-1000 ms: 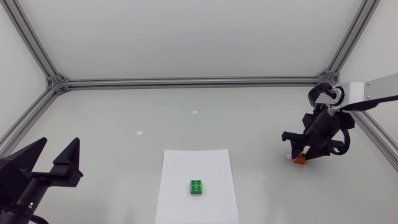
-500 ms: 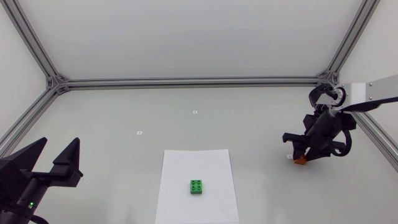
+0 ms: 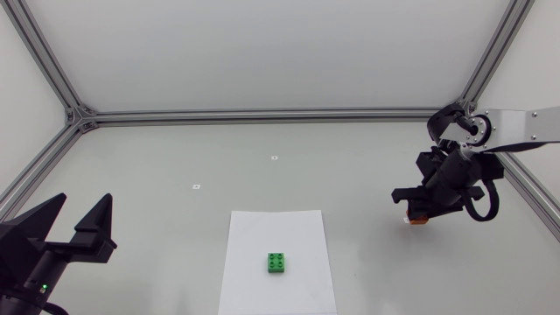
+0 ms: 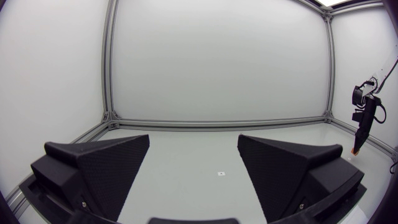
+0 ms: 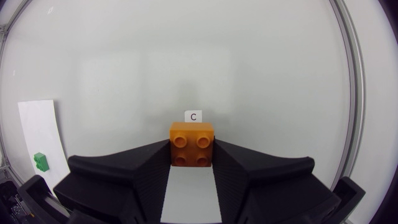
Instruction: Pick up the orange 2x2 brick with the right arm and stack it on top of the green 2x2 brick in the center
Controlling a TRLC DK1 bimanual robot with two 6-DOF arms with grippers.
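An orange 2x2 brick (image 5: 191, 144) sits between the fingers of my right gripper (image 5: 191, 163), which is shut on it from both sides. From above, the same gripper (image 3: 418, 215) hangs at the table's right side with the orange brick (image 3: 418, 220) showing under it, slightly off the surface. The green 2x2 brick (image 3: 277, 262) lies on a white paper sheet (image 3: 276, 232) at the front centre, well to the left of that gripper; the right wrist view shows the green brick (image 5: 41, 161) far off to the side. My left gripper (image 3: 74, 229) rests open at the front left, holding nothing.
A small white label (image 5: 193, 116) marked with a letter lies on the table just ahead of the orange brick. Two more tiny markers (image 3: 274, 158) (image 3: 197, 186) sit farther back. An aluminium frame rail (image 3: 262, 115) borders the table.
My right gripper has risen a little and shifted slightly back and left, carrying the orange brick off the table. The left arm has not moved.
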